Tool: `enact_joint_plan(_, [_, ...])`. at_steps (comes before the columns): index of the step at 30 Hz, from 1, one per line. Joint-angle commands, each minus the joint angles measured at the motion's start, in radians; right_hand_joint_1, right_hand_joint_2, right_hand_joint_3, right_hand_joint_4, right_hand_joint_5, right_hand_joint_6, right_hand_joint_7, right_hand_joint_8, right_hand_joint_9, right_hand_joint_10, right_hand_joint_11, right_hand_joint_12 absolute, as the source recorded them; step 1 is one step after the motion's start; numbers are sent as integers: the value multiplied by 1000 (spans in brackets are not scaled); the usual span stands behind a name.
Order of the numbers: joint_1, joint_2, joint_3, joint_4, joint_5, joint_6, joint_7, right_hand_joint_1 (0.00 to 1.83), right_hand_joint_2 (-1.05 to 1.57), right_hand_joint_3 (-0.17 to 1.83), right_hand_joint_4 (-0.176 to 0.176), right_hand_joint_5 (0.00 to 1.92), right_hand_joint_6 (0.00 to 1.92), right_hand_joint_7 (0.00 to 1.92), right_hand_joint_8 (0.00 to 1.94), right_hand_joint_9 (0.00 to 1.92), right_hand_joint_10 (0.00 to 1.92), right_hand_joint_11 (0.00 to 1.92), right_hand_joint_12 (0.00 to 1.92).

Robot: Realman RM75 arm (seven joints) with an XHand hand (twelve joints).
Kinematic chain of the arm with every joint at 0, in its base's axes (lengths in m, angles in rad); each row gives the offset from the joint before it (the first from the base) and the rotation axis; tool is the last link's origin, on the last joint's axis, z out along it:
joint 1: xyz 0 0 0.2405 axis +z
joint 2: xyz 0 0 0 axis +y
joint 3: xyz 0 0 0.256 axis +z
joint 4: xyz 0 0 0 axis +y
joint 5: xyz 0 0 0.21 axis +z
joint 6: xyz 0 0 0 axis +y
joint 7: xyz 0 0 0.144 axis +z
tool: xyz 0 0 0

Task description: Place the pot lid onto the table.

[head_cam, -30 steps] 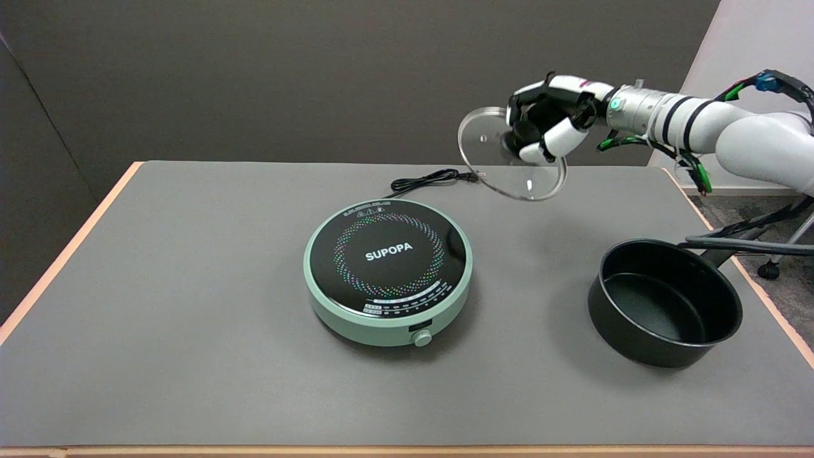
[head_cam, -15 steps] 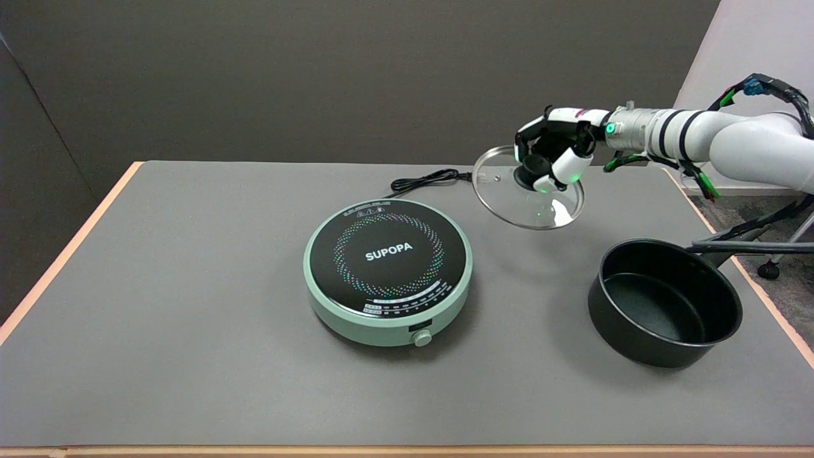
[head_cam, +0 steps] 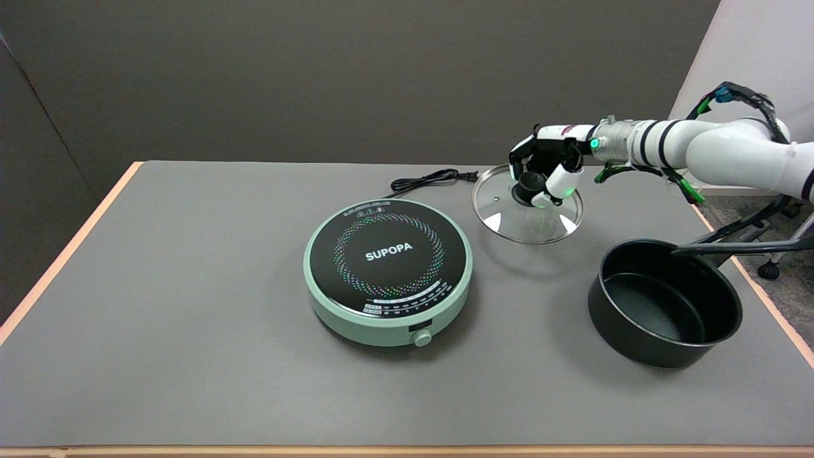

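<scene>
The right hand (head_cam: pixel 545 170), in the upper right of the frame, grips the black knob (head_cam: pixel 529 185) of the glass pot lid (head_cam: pixel 527 205), its black-and-white fingers (head_cam: pixel 563 181) curled over and around it. The white arm (head_cam: pixel 712 149) stretches away to the right edge of the picture, with a small green light at the wrist and coloured wires looped along it. The lid lies nearly level with only a slight tilt, low over the grey table (head_cam: pixel 191 318); its lower rim is still a few centimetres above the surface. A faint shadow spreads beneath it. Just left of the lid's upper edge a black power cord (head_cam: pixel 427 180) lies coiled on the table, its plug close to the rim. Lower left of the lid, near the middle of the frame, sits a round green induction cooker (head_cam: pixel 388 271) with a black top and a knob at its front. At the lower right of the frame stands a black pot (head_cam: pixel 664 303), open and upright, its long handle pointing off toward the right edge, apart from the lid.
</scene>
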Motion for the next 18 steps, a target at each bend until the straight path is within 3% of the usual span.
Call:
enact_joint_plan(1, [8, -97, -73, 151, -8, 65, -31, 1369, 751, 846, 176, 621, 1477, 903, 1415, 800, 1833, 648, 1577])
enact_joint_plan(18, [-65, -211, -44, 421, -1, 152, -24, 1371, 745, 846, 176, 633, 1483, 913, 1400, 808, 1817, 663, 1531])
